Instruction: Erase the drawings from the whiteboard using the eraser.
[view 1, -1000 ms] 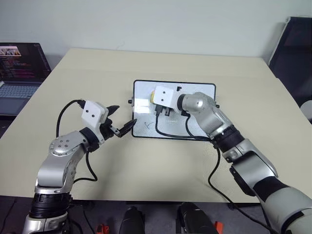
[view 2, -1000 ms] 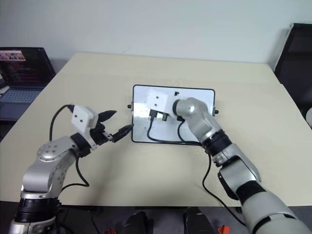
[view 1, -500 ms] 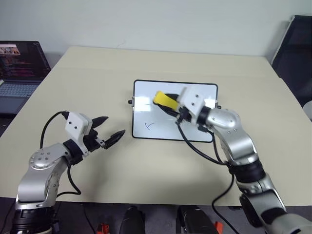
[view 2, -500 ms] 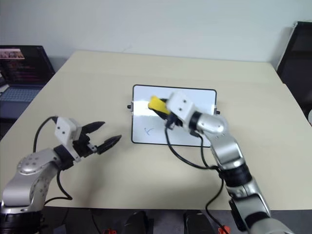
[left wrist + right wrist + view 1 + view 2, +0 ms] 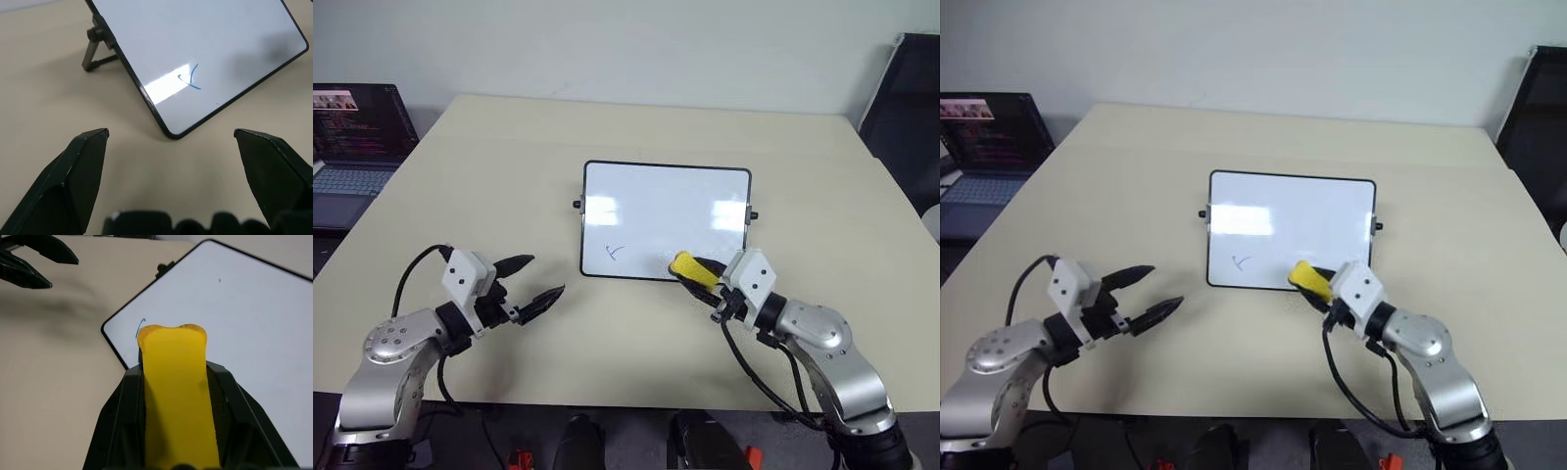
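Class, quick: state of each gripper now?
Left gripper: open, holding nothing.
Right gripper: closed on the small yellow rectangular eraser.

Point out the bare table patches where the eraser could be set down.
Bare tabletop lies between the left gripper and the eraser held by the right gripper; more beyond the whiteboard and right of it. Its near right corner is crowded.

The whiteboard [image 5: 666, 220] is glossy white inside a thin black frame, with small black knobs at its short sides; the one drawing [image 5: 613, 253] on it is a thin blue mark. The eraser [image 5: 692, 269] is bright yellow; the right gripper [image 5: 703, 279] and left gripper [image 5: 530, 282] have black fingers behind white housings, on silver-grey arms with black cables. The table [image 5: 509, 147] is plain pale beige.
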